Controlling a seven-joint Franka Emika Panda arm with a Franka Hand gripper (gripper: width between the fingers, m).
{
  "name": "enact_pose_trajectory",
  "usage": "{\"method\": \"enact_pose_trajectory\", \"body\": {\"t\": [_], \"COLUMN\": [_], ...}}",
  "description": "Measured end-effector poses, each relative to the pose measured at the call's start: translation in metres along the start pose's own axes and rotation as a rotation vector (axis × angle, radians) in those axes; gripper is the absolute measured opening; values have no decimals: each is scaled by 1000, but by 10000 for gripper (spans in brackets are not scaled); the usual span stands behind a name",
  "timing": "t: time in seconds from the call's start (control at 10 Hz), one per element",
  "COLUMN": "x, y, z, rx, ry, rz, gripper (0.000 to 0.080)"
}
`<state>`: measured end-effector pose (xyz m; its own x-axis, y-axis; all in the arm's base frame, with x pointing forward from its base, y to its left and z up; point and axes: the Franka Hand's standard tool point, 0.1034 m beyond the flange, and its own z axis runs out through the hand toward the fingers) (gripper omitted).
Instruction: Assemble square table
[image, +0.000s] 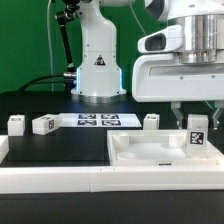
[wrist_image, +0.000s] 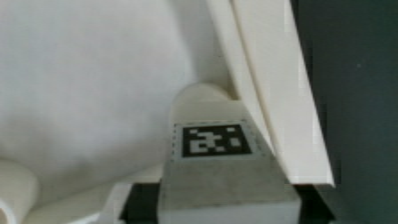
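Exterior view: the black bench (image: 50, 150) carries a large white plastic square slab with notched corners (image: 150, 152), which lies flat toward the exterior view's right. The end effector (image: 197, 118) hangs over the slab's far right part. A short white leg with a black-and-white tag (image: 197, 135) stands upright directly under it, over that corner of the slab. From here I cannot tell whether the fingers touch the leg.

Three more short white tagged legs lie on the bench beyond the slab. Two (image: 16, 124) (image: 44, 125) are on the exterior view's left, and the third (image: 151, 121) is just behind the slab's far edge. The marker board (image: 95, 121) lies between them, in front of the arm's white base (image: 98, 70). A long white rail (image: 90, 186) edges the near side of the bench.

Wrist view: the short white leg (wrist_image: 214, 150) fills the gap between the dark pads (wrist_image: 139, 203) of the end effector (wrist_image: 217, 205), so it is pinched. Its tag faces the camera. The far end of the leg meets the slab (wrist_image: 89, 90) close beside the slab's raised edge (wrist_image: 267, 90), with the dark bench (wrist_image: 365, 100) beyond.
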<state>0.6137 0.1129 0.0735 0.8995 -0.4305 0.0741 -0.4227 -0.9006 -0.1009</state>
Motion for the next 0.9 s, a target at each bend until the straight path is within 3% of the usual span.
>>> {"method": "enact_pose_trajectory", "body": {"t": [0.5,0.6,0.7,0.8,0.9], "x": [8,8,7,7,4], "y": [16,15,15,14,12], "z": [-1,0,0,-1,-6], "rx": [-30,-27,-26,-25,-22], "ry": [19,16,15,15,15], "rz": [242,273,266,258,224], "gripper": [295,295,539,539,615]}}
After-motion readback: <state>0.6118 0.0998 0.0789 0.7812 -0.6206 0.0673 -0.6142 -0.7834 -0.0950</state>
